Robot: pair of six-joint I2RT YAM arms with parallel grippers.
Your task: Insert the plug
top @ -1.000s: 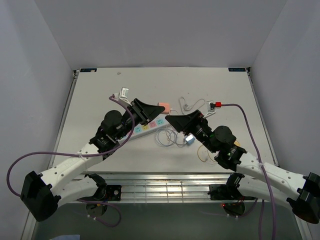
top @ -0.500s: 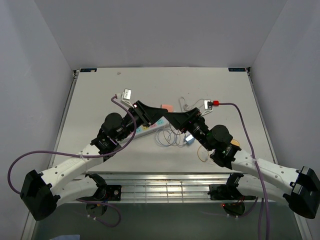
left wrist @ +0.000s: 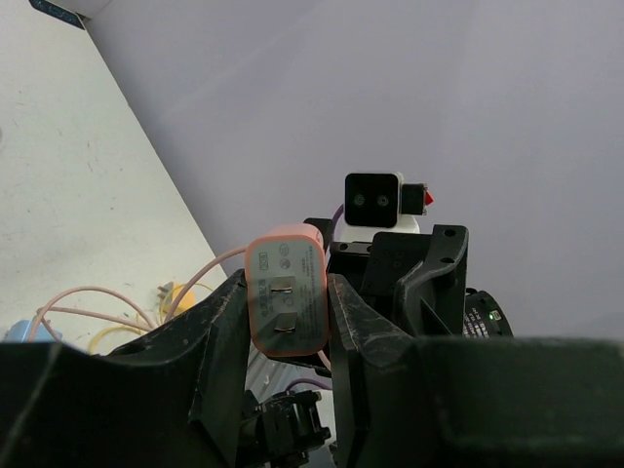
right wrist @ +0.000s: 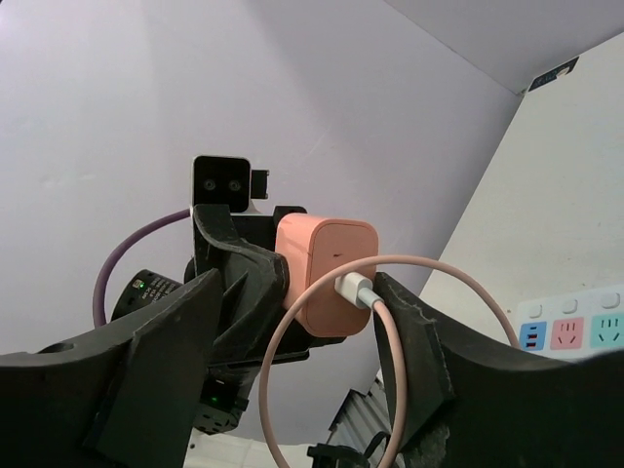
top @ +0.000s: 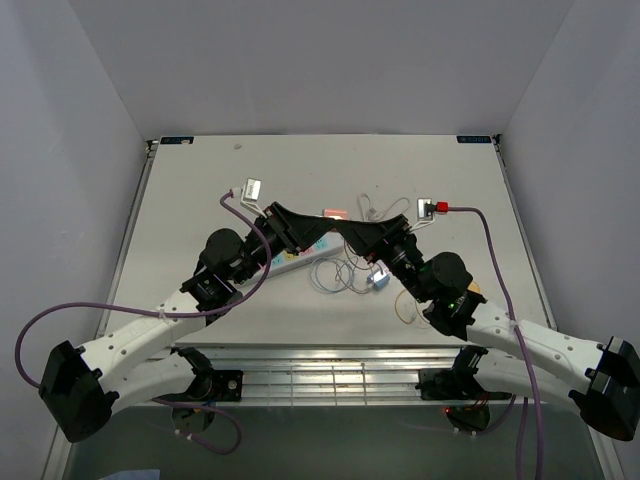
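Observation:
My left gripper (top: 318, 222) is shut on the pink plug (top: 333, 214) and holds it above the table, over the end of the white power strip (top: 295, 256). In the left wrist view the plug (left wrist: 286, 290) sits between the fingers (left wrist: 226, 331) with its two metal prongs facing the camera. My right gripper (top: 350, 225) meets it from the right. In the right wrist view the plug (right wrist: 327, 273) and its pink cable (right wrist: 283, 370) lie between the open right fingers (right wrist: 414, 341). One finger is close beside the cable connector; the other stands apart.
The power strip (right wrist: 570, 331) has coloured sockets and lies slanted mid-table. Loose white and pink cables (top: 340, 272) coil beside it, with a small blue-white adapter (top: 379, 279) and a yellow cable loop (top: 405, 308). The two grippers are nose to nose.
The right gripper has moved up slightly until its fingers straddle the plug, and its jaws have narrowed. The left gripper has shifted slightly right, still holding the plug.

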